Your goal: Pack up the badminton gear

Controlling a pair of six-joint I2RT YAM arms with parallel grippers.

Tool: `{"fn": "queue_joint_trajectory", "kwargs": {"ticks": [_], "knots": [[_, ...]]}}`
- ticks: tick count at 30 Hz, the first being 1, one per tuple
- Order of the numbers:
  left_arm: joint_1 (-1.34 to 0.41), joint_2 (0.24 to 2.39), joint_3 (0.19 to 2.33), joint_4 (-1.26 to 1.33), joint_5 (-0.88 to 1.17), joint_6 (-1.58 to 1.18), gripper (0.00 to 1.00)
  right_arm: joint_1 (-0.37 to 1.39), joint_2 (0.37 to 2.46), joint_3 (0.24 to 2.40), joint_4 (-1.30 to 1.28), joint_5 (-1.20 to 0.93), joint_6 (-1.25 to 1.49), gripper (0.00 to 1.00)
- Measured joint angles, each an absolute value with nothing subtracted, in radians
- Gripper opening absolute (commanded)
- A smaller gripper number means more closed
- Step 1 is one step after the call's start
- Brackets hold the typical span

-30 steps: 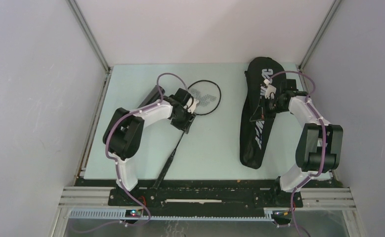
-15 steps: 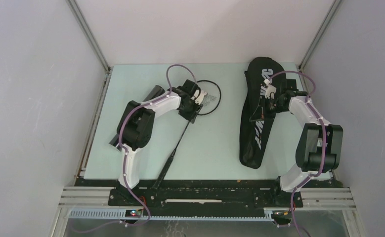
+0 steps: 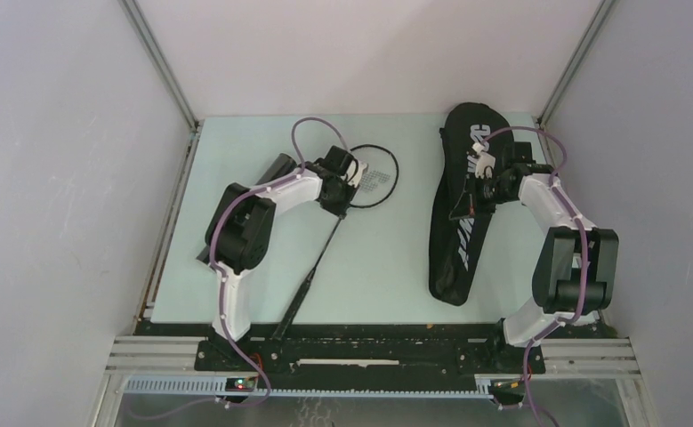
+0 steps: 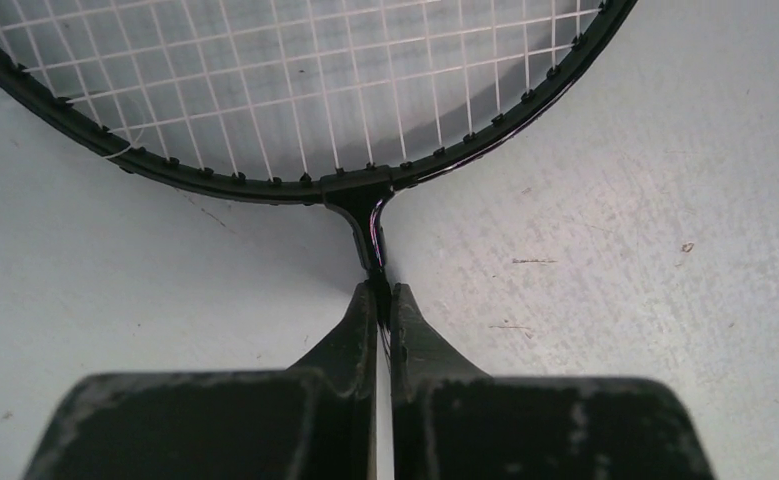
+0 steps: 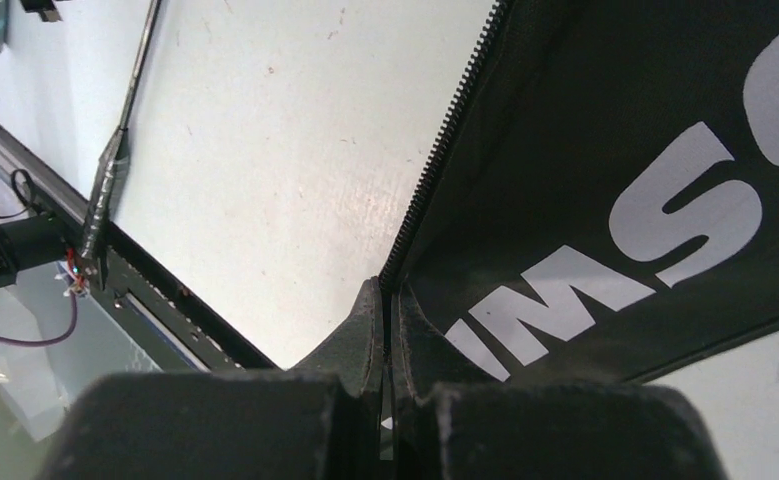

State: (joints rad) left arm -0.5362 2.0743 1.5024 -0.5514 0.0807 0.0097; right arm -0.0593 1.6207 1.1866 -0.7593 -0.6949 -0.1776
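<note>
The left tool [image 4: 383, 290] is pinched shut on the thin shaft of the racket [image 4: 370, 210] just below its head, upper centre of the top view. The right tool [image 5: 386, 290] is shut on the zip edge of the bag [image 5: 615, 150] at the right of the worktop [image 3: 387, 258]. Gripped so near the head, the long racket may swivel or slip when lifted, and the bag edge could pull free.

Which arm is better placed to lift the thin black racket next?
Left. The left gripper is shut on the thin black racket just below its head; the right gripper is shut on the zipper edge of the large black lettered bag.
</note>
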Motion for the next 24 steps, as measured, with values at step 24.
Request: {"fn": "queue_joint_trajectory", "kwargs": {"ticks": [24], "knots": [[-0.536,1.907,1.445,-0.552,0.119,-0.065,0.0,0.056,1.573,1.187,-0.749,-0.227,-0.155,0.18]]}}
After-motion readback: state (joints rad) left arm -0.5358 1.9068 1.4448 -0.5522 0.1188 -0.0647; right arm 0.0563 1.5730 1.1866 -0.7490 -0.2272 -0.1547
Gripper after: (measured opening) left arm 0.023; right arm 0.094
